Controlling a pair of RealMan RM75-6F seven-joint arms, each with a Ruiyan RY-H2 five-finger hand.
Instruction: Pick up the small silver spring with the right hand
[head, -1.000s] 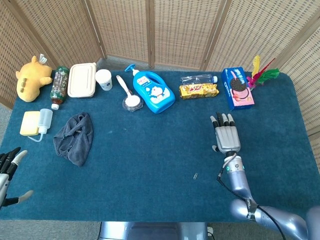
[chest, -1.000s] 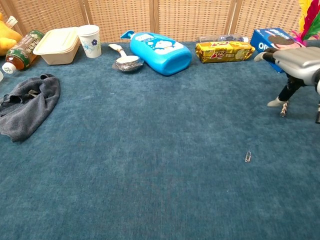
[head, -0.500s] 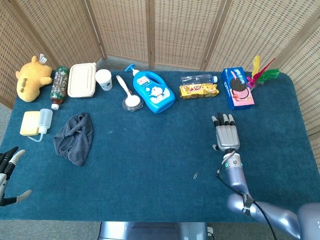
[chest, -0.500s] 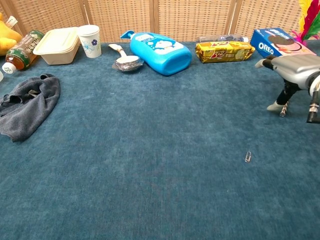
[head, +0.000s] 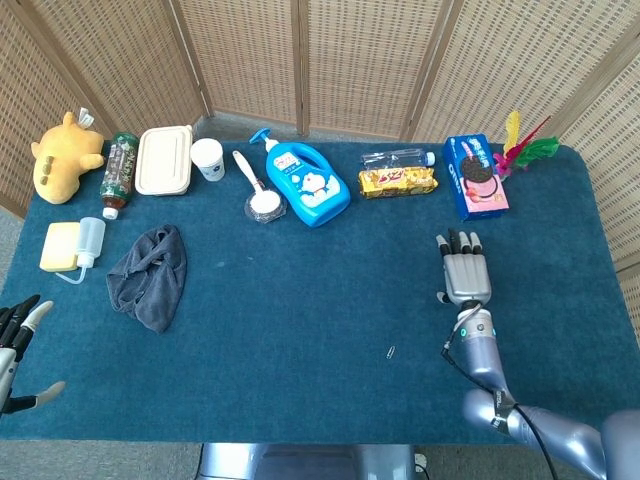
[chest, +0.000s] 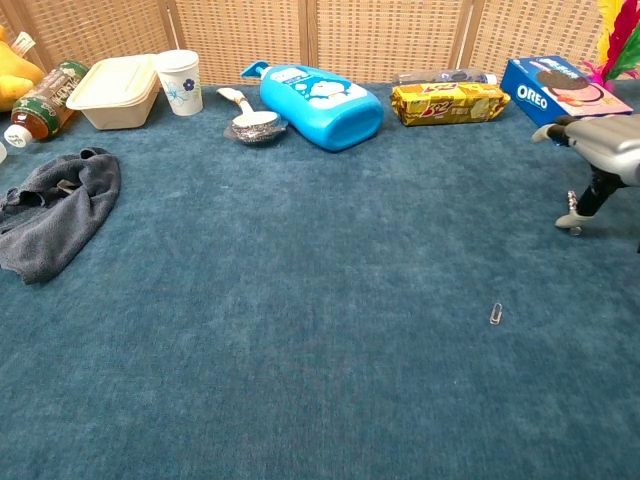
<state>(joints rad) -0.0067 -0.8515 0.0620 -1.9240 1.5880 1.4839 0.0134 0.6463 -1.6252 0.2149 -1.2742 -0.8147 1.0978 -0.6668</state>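
On the blue felt table (head: 300, 300), right half: the small silver spring (head: 390, 352) lies flat on the cloth, by the tip of the right thumb. The chest view shows it as a thin bright sliver. The right hand (head: 464, 272) sits close by the spring, palm down, fingers extended toward the Oreo box (head: 475, 176) and spread, holding nothing. In the chest view the thumb hangs down toward the cloth; whether it touches the felt I cannot tell.

The left hand (head: 18, 345) is at the near left corner, far from the work, fingers apart and empty.

Risks, as I judge them:
- The spring is tiny and low against a napped surface. Broad fingertips may press it into the pile or skid over it without getting under it.
- A pinch closed slightly off-centre could flick the spring away; being round and light, it likely rolls or hops.
- Dragging the thumb along the felt could sweep the spring ahead of it.
- From above, the hand will probably hide the spring at the moment of closing, so a miss may go unnoticed.
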